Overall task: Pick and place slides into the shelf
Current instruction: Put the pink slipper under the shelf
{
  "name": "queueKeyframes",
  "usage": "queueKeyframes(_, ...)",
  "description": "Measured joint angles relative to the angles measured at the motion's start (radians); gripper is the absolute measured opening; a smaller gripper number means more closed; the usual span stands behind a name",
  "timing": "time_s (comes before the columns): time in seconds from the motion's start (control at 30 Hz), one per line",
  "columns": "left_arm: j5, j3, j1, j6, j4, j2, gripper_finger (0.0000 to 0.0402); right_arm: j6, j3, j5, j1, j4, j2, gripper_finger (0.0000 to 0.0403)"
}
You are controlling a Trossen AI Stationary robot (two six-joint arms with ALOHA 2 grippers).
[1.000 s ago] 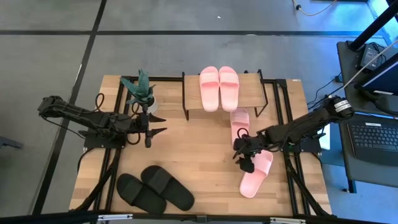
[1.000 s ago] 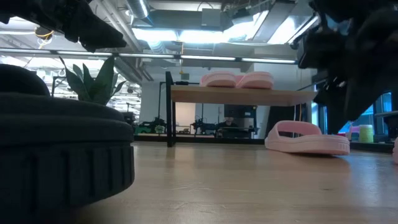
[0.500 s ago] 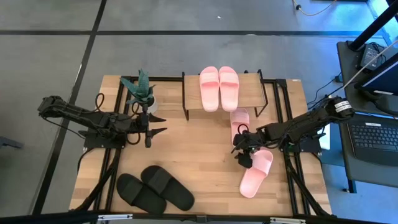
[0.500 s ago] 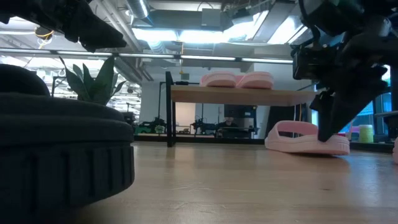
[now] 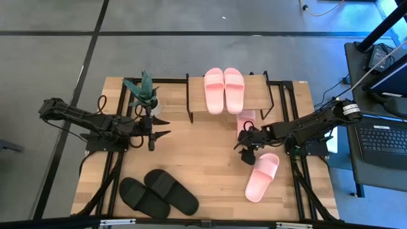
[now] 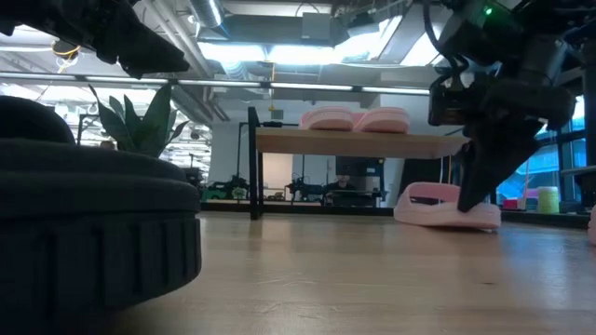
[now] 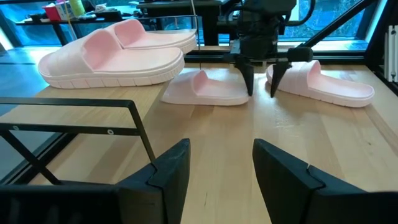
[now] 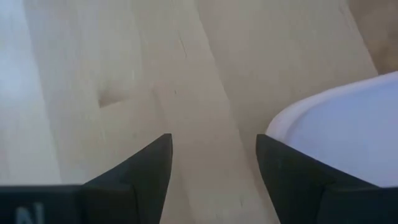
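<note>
The right gripper [image 5: 245, 150] hangs low over the bench [image 5: 210, 165], fingers spread wide and holding nothing, tips pointing down into the gap between the two loose pink slides. One of them [image 5: 245, 121] lies just in front of the shelf [image 5: 257, 95], partly hidden from above by the gripper; the other [image 5: 261, 176] lies nearer the front edge, angled away. From the left wrist view the fingers stand between the pair, with the shelf-side slide [image 7: 208, 88] just beside one fingertip and the other slide [image 7: 320, 83] close on the far side. One tip seems to press on the shelf-side slide.

I'd say this is a push of the shelf-side slide back under the shelf. The next move would call for pushing it further back along the bench, under the shelf.

The shelf's top board already carries one pink pair [image 5: 224, 89], side by side, near its middle; only narrow strips of bare wood are left on either side, not room enough for another pair. Nothing shows on a lower tier, though it is hard to see.

The black pair [image 5: 159, 193] sits untouched near the front left corner. The left gripper [image 5: 160, 126] waits beside a small potted plant [image 5: 144, 93], fingers apart and empty.
</note>
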Motion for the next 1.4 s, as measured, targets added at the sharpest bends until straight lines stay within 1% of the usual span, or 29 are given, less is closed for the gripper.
queueKeyframes(0.07,0.0,0.0,0.0,0.0,0.0,0.0,0.0166,0.0,0.0,0.029,-0.013,-0.019,0.0,0.0233)
queueKeyframes(0.2,0.0,0.0,0.0,0.0,0.0,0.0,0.0166,-0.015,0.0,0.12,-0.037,-0.029,0.0,0.0233)
queueKeyframes(0.33,0.0,0.0,0.0,0.0,-0.001,0.0,0.0166,-0.032,0.0,0.172,-0.063,-0.036,0.0,0.0233)
queueKeyframes(0.53,0.0,0.0,0.0,0.0,-0.001,0.0,0.0166,-0.03,0.0,0.256,-0.098,-0.112,0.0,0.0233)
queueKeyframes(0.83,0.0,0.0,0.0,0.0,-0.001,0.0,0.0166,-0.059,0.0,0.283,-0.134,-0.111,0.0,0.0233)
queueKeyframes(1.17,0.0,0.0,0.0,0.0,-0.001,0.0,0.0166,-0.107,0.0,0.286,-0.188,-0.087,0.001,0.0233)
queueKeyframes(1.4,0.0,0.0,0.0,-0.001,-0.001,0.0,0.0166,-0.112,0.0,0.295,-0.19,-0.084,0.001,0.0233)
